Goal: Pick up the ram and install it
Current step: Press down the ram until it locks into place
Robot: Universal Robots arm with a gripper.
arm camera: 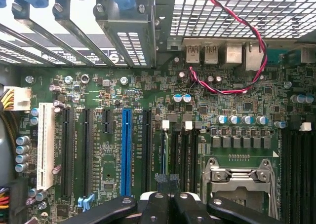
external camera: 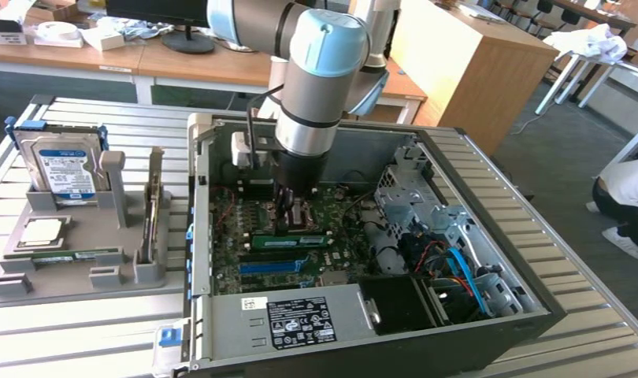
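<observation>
1. Ram, a long thin green circuit-board stick (external camera: pixel 290 240), sits upright in a motherboard (arm camera: pixel 148 135) slot inside the open computer case (external camera: pixel 487 205).
2. Fingers (external camera: pixel 291 214) are pressed together just above its edge, seemingly to push it home.

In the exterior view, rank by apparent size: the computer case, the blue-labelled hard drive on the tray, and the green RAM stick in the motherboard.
1. Computer case, by far the largest.
2. Hard drive.
3. RAM stick, a thin strip, smallest.
</observation>
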